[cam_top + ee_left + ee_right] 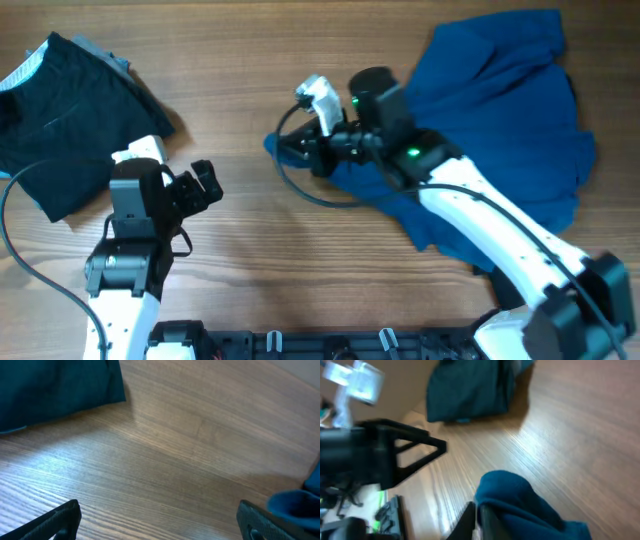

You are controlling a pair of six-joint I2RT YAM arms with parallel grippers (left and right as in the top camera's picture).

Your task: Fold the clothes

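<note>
A blue garment (510,120) lies spread at the right of the wooden table. My right gripper (288,148) is shut on a bunched corner of it (515,497), pulled out to the left of the rest of the cloth. A dark teal garment (60,110) lies at the far left; it also shows in the left wrist view (55,385) and in the right wrist view (470,387). My left gripper (205,185) is open and empty over bare wood (160,520), to the right of the dark garment. A bit of the blue cloth shows at the left wrist view's right edge (295,502).
Bare wood table (300,260) lies between the two garments. A black cable (300,190) loops off the right arm over the table's middle. The arm bases and a black rail (330,345) stand along the front edge.
</note>
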